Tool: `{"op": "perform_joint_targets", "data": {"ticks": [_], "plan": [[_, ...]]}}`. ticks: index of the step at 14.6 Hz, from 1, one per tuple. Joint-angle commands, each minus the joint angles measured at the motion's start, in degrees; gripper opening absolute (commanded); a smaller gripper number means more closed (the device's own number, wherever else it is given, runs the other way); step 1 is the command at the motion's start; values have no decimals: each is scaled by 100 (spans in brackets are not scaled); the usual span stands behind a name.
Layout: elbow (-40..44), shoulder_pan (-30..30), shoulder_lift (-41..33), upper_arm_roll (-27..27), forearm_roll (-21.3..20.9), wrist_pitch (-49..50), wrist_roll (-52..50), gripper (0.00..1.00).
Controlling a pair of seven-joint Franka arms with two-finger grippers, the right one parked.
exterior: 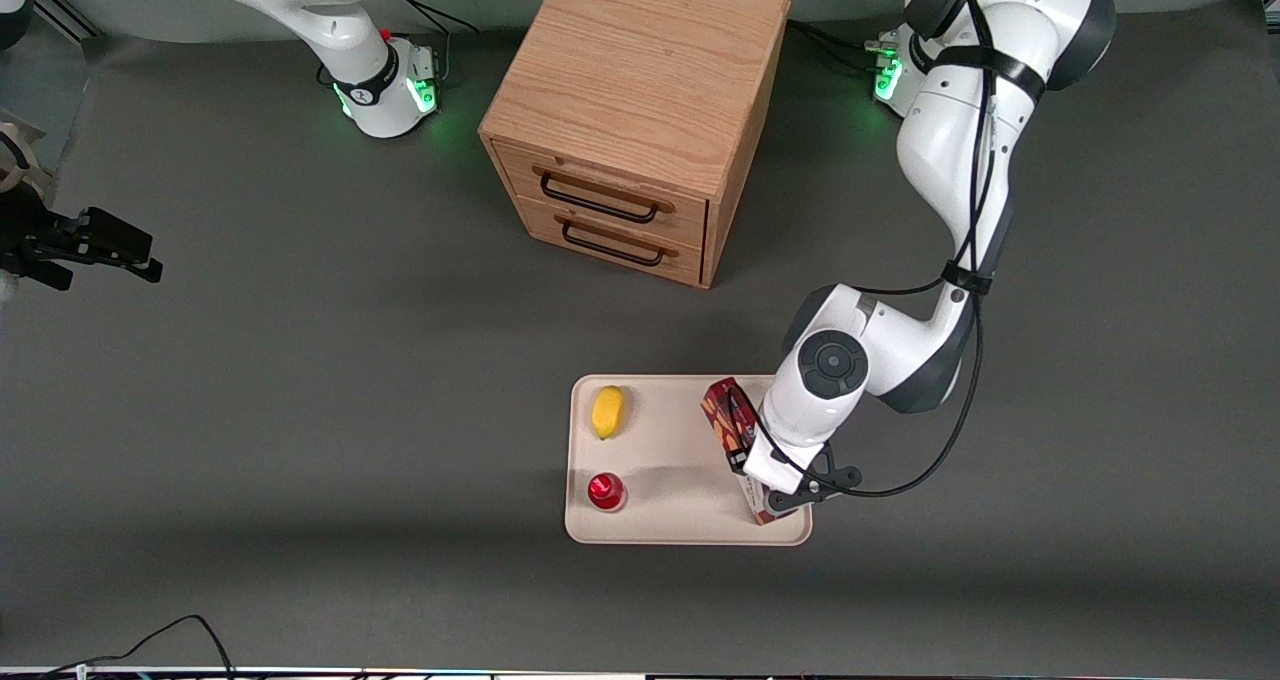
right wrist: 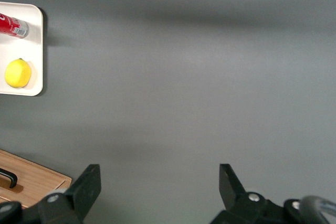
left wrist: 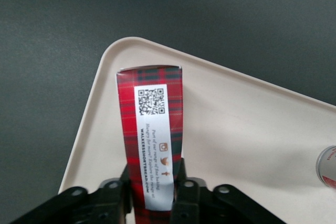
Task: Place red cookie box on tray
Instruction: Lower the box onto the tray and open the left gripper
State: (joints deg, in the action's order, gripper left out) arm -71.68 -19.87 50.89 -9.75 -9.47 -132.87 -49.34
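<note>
Red tartan marks the red cookie box [left wrist: 151,129], which stands on a narrow edge over the tray [exterior: 680,515], at the tray's end toward the working arm, with the gripper [left wrist: 152,195] closed on its two broad faces near the middle of its length. Whether the box's lower edge is resting on the tray surface cannot be told, so a good finish would be to ease it down until it bears there, then open the fingers only slightly and lift straight up. Poised on so thin a side it could tip once released, though the lemon [exterior: 607,412] and the red-capped can [exterior: 606,491] lie well apart at the tray's other end.
</note>
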Motion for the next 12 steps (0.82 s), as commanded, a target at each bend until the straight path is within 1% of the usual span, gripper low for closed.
{"op": "perform_joint_targets", "data": {"ticks": [1, 3, 5, 6, 8, 9, 11, 12], "plan": [[5, -8, -17, 43, -82, -46, -5, 100], [31, 36, -131, 43, -38, 164, -23, 100], [171, 62, -254, -1, 6, 742, -32, 100], [294, 62, -342, -18, 50, 1084, -32, 100], [662, 71, -474, -27, 391, 1909, -6, 100], [925, 80, -518, -27, 445, 2366, 3, 100], [1278, 202, -641, -45, 489, 3245, 396, 100], [1366, 272, -763, -1, 603, 3624, 712, 100]]}}
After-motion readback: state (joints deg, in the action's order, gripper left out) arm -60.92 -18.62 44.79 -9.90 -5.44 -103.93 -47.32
